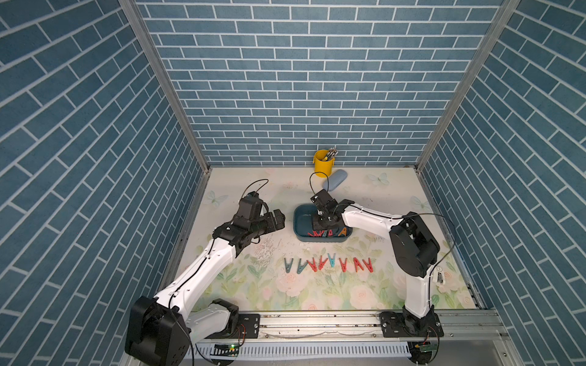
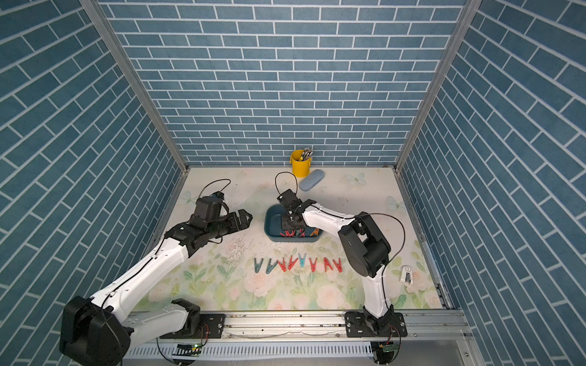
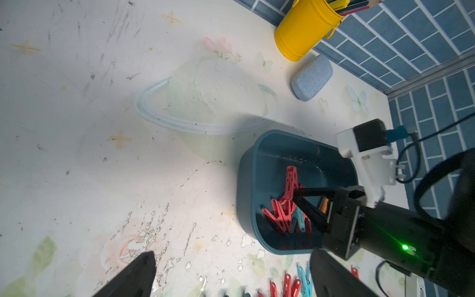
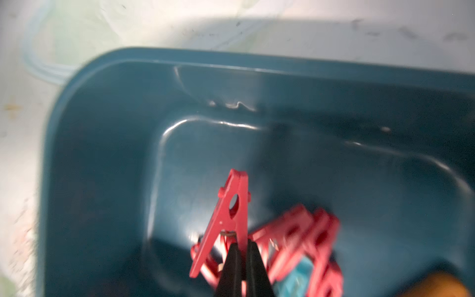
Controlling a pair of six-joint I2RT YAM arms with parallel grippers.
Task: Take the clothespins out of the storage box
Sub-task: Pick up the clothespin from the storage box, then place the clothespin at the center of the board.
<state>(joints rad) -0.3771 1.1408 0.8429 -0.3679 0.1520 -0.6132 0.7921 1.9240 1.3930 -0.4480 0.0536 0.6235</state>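
Pinching one leg of a red clothespin (image 4: 226, 218), the right gripper (image 4: 241, 248) is found inside the storage box (image 4: 180, 55), the pin's long axis running straight out beyond the jaws. A heap of clothespins (image 3: 280, 221) lies in the box; a row of clothespins (image 1: 329, 264) is laid near it. The left gripper (image 2: 245, 218), jaws spread, is held beside the box, farther off.

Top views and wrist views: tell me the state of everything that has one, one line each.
Storage box: upright on the table, partly filled.
Right tool: shut on the red clothespin.
Red clothespin: gripped, within the box.
Pile of clothespins: loose in the box.
Row of clothespins: eight lying on the table, outside the box.
Left tool: open, empty.
Yellow bucket: upright, holding pens.
Blue case: closed, lying flat.
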